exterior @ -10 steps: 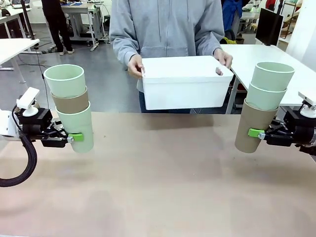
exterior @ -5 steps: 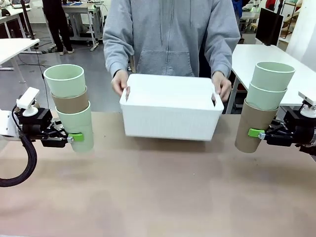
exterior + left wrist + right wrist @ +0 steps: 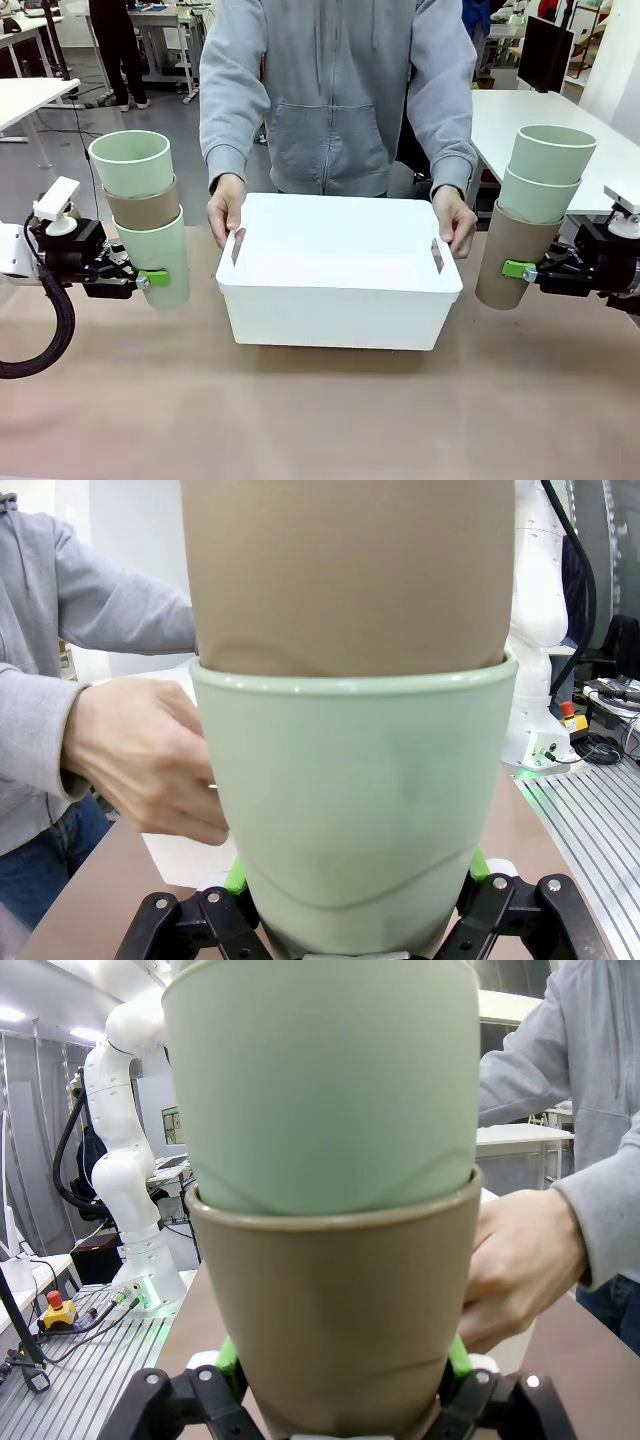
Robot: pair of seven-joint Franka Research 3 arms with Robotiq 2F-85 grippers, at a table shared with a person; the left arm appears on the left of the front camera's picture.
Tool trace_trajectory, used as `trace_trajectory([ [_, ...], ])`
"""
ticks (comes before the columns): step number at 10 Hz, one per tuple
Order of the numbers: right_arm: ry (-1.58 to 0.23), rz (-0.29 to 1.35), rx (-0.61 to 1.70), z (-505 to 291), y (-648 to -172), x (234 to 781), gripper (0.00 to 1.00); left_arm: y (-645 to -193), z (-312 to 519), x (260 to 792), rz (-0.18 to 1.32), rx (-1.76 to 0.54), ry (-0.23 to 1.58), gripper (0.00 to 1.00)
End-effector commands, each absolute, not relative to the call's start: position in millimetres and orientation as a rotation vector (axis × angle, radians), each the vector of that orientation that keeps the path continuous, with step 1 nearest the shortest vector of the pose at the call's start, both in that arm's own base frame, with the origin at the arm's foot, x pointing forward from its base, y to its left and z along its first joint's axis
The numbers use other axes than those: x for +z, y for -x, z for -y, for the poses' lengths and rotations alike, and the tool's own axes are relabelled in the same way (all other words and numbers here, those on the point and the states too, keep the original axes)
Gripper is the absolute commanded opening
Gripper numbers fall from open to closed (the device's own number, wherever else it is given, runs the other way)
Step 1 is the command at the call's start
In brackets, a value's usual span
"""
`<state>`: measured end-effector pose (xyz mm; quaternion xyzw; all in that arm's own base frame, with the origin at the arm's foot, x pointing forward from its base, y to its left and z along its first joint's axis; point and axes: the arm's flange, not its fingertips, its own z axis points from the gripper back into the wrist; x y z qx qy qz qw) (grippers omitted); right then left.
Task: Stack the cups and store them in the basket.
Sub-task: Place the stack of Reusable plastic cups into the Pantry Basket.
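**A:** What do you have hold of?

**B:** My left gripper [image 3: 160, 277] is closed around the bottom mint green cup [image 3: 162, 250] of a three-high stack, with a tan one in the middle and a mint one on top. My right gripper [image 3: 508, 270] is clamped on the bottom tan cup [image 3: 512, 245], which has two mint cups nested above it. Both stacks stand upright at my sides and seem to hang clear of the table [image 3: 320, 420].

**A:** And the basket?

**B:** The white basket [image 3: 330, 315] is held just above the table between my two stacks, open side up. The person's hands [image 3: 226, 210] are on its short ends by the slot handles.

**A:** How will the cups handle?

**B:** Light and stiff, I judge, and the matte walls should give my green pads [image 3: 236, 877] a fair bite. The taper is the worry, since I grip low on the narrow end and most of the stack sits above my pads. The upper cups only rest inside the lower ones, so a tilt could slide them out.

**A:** So where should you hold them?

**B:** Where I am now, on the bottom cup's wall. I would keep each stack upright while it goes over the rim.
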<state>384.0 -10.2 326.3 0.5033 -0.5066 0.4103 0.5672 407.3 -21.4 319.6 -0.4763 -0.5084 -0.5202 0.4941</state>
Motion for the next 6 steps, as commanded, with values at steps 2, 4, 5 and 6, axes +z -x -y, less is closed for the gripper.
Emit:
trace_trajectory([
  [2,-1.179,1.198,0.971,10.3,-383.9,330.2,0.86,-407.1,22.1,323.3,1.242,-1.268,1.160,0.85],
  [4,-1.179,1.198,0.971,10.3,-383.9,330.2,0.86,-407.1,22.1,323.3,1.242,-1.268,1.160,0.85],
  [5,-1.179,1.198,0.971,10.3,-383.9,330.2,0.86,-407.1,22.1,323.3,1.242,-1.268,1.160,0.85],
  [6,-1.179,1.198,0.971,10.3,-383.9,330.2,0.86,-407.1,22.1,323.3,1.242,-1.268,1.160,0.85],
])
